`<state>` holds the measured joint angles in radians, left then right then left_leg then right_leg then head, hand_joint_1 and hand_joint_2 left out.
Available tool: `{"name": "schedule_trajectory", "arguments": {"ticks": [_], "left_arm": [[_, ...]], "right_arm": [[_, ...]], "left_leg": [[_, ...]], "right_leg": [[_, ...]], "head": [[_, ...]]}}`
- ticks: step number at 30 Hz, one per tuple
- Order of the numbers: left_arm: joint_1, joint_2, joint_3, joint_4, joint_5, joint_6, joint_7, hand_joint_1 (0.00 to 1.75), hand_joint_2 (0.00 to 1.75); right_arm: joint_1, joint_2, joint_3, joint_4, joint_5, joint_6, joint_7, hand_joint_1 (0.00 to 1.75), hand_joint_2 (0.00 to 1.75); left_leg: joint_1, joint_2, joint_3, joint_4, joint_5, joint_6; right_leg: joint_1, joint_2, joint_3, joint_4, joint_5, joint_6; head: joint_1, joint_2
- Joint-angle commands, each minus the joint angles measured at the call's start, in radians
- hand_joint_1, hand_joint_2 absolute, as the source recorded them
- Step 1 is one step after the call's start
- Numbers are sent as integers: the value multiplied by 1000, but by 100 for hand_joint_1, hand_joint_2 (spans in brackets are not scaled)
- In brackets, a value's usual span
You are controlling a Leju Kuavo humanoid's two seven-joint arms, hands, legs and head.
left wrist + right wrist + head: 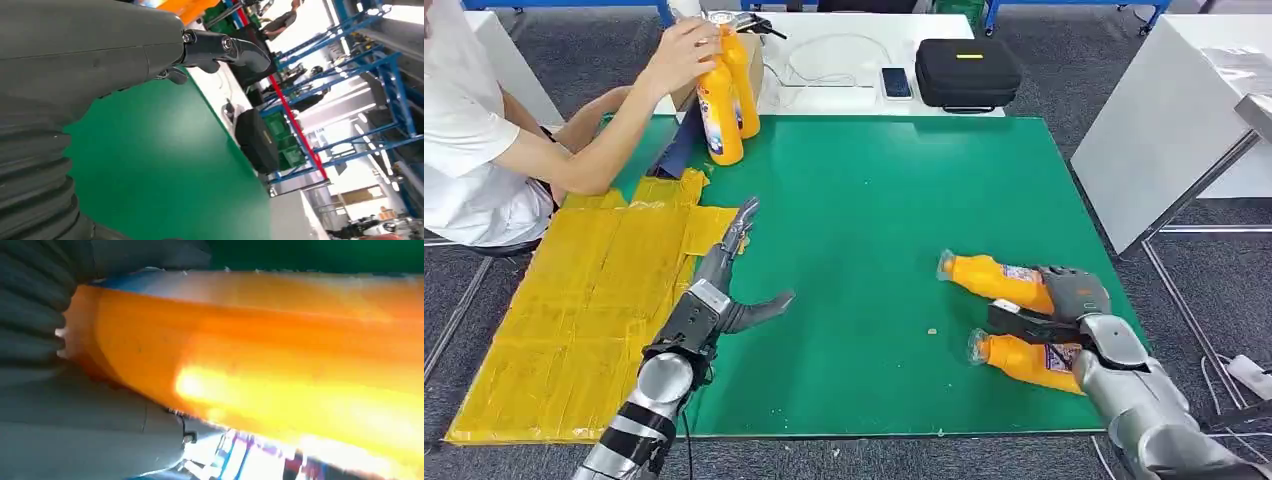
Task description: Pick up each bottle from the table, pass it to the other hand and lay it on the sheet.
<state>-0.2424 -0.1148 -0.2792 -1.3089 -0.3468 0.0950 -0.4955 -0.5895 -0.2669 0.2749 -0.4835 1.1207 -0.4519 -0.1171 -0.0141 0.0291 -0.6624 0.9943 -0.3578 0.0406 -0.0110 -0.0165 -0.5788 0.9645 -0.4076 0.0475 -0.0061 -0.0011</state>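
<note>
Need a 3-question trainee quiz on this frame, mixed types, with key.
1. True or false: the yellow sheet already has a bottle lying on it.
2. How many orange bottles lie flat on the green mat? A) one B) two C) four
3. Fill in: the person's hand holds two upright bottles at the mat's far ____ corner.

Key: 1 false. 2 B: one bottle lies under the right robot hand, another bottle beside it. The left robot hand is empty. 3 left.

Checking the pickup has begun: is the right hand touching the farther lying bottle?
Touching. In the head view the right hand lies over the base end of the farther bottle, its fingers reaching over the top.
</note>
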Motion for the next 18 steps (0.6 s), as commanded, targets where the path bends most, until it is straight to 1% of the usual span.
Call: {"name": "schedule_trajectory", "arguments": {"ticks": [1,2,4,6,7,8,9,10,12,14,15,16,18], "left_arm": [[-11,-15,-9,44,-10,-14,18,0,175],[-13,-16,-11,47,-11,-13,18,0,175],[-15,-18,-15,50,-11,-14,18,0,175],[-22,-25,-23,69,-10,-17,18,0,175],[-25,-26,-26,76,-10,-18,18,0,175],[-28,-27,-29,84,-10,-21,21,0,175],[-32,-28,-34,92,-9,-23,21,0,175],[-33,-28,-35,95,-9,-25,22,0,175],[-34,-29,-35,95,-9,-25,22,0,175],[-34,-28,-34,95,-9,-25,22,0,175],[-33,-28,-34,93,-8,-26,22,0,175],[-32,-29,-32,92,-4,-29,24,0,175],[-31,-30,-32,92,3,-37,25,0,175]], "right_arm": [[147,264,-226,-504,-123,-115,-47,175,175],[153,265,-225,-520,-125,-110,-43,175,175],[164,278,-239,-550,-171,-123,-78,175,175],[184,313,-243,-615,-224,-141,-119,175,175],[193,318,-240,-638,-234,-141,-123,175,175],[204,330,-235,-673,-249,-144,-131,175,175],[219,337,-226,-713,-288,-128,-140,175,175],[226,341,-223,-731,-320,-114,-153,175,175],[228,345,-219,-732,-317,-115,-151,175,175],[227,343,-220,-734,-317,-115,-152,175,175],[238,350,-223,-757,-401,-75,-191,175,175],[246,356,-220,-769,-438,-50,-209,175,175],[274,384,-195,-802,-540,47,-246,175,175]], "left_leg": [[1,3,1,0,-2,-5],[1,1,0,0,-1,-4],[1,-4,1,1,-1,-4],[2,-5,0,1,-2,-4],[1,-5,-3,0,0,-2],[2,-5,-3,1,-1,-3],[1,-5,-6,0,0,-2],[1,-5,-5,1,-1,-3],[2,-6,-5,2,-2,-4],[1,-6,-9,0,0,-2],[1,-6,-7,1,-1,-4],[1,-7,-7,1,-2,-4],[1,-7,-6,1,-2,-4]], "right_leg": [[1,6,-1,1,-1,-3],[1,4,-1,1,-2,-3],[0,0,0,1,-3,-2],[0,0,0,2,-4,-3],[0,-1,-3,1,-3,-2],[0,0,-3,2,-4,-3],[0,-1,-6,1,-3,-2],[0,0,-5,2,-4,-3],[0,0,-5,2,-5,-3],[0,-2,-10,1,-3,-2],[0,-1,-8,2,-4,-3],[0,-1,-7,2,-5,-3],[0,-2,-7,2,-5,-3]], "head": [[0,0],[0,0],[0,0],[0,0],[0,0],[0,0],[0,0],[0,0],[0,0],[0,0],[0,0],[0,0],[0,0]]}}
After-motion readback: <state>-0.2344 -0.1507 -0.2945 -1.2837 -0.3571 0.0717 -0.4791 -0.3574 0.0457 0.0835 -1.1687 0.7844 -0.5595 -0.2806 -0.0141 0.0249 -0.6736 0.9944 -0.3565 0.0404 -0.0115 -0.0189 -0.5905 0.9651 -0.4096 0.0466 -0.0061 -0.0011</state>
